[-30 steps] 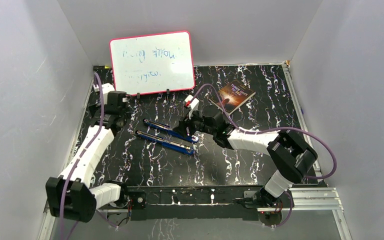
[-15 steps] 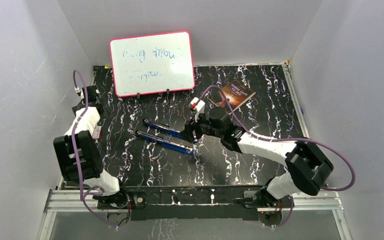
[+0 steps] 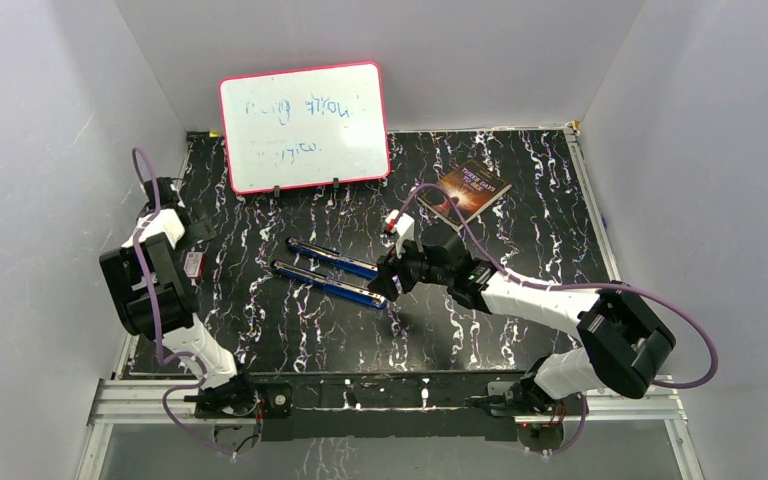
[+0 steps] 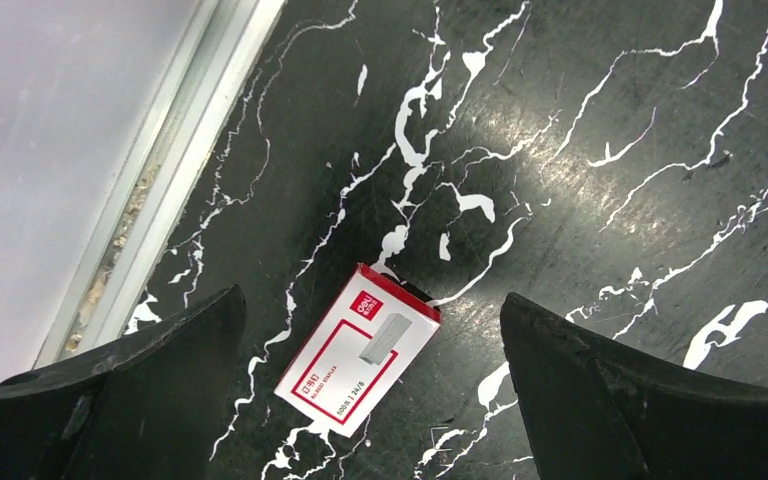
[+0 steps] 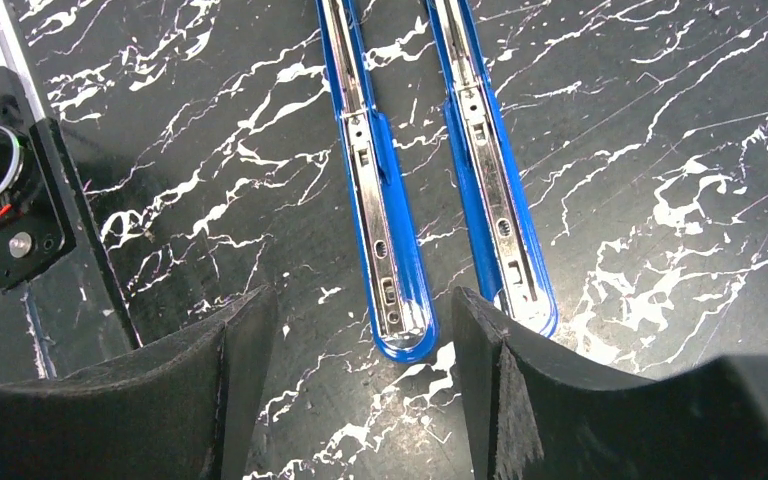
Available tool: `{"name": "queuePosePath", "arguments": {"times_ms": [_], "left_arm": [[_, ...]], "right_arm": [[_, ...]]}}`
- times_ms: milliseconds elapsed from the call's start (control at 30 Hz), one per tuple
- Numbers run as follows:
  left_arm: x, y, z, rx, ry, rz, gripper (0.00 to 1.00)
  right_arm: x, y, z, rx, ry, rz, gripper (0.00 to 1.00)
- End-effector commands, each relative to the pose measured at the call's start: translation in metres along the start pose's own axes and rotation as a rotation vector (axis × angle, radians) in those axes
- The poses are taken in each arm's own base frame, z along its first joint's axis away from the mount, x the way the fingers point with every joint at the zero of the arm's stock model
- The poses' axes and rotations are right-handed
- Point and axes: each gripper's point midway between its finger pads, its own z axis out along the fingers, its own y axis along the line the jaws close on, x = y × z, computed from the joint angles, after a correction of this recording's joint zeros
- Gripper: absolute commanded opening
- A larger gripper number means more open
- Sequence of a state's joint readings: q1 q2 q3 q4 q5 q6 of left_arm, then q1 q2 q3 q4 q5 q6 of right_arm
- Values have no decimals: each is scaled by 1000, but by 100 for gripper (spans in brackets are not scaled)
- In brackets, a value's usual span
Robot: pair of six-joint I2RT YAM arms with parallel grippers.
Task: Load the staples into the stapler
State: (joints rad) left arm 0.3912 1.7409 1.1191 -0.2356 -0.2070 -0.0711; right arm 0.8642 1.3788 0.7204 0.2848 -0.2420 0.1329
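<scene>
On table (image 3: pixel 290 335), two staplers (image 5: pixel 382 210), one box (image 4: pixel 358 350)

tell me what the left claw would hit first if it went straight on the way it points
The left claw would probably meet the small red-and-white box first, though depth is unclear.

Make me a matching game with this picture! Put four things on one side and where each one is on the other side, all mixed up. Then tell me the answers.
Things:
1. whiteboard
2. book
3. small white and red box
4. blue stapler bars

Places:
A. in the middle, lying side by side
B. far left, lying flat
C. at the back, standing up
D. back right, lying flat

Pairs: 1-C, 2-D, 3-B, 4-A
</scene>
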Motion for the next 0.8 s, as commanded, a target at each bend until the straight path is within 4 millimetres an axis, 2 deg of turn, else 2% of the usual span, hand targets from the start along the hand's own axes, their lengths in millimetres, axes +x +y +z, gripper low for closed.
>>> {"name": "queuePosePath", "arguments": {"times_ms": [0,133,233,400,500,667,767], "left_arm": [[-10,-6,-3,68,-12,-4,98],[-3,-13,5,95,36,-2,98],[-5,-12,3,94,44,-11,98],[5,-18,-5,126,72,-44,95],[15,-21,-8,138,102,-67,93],[37,-20,-2,123,174,-78,92],[41,-20,-1,116,194,-87,92]], "right_arm": [[-8,5,-3,-20,-30,-2,72],[-8,4,-1,-16,-14,-13,72],[-8,3,0,-11,-2,-15,72],[-10,3,2,-16,3,-19,73],[-10,3,2,-21,9,-29,73],[-10,4,2,-25,12,-35,73],[-10,5,2,-33,14,-33,73]]}}
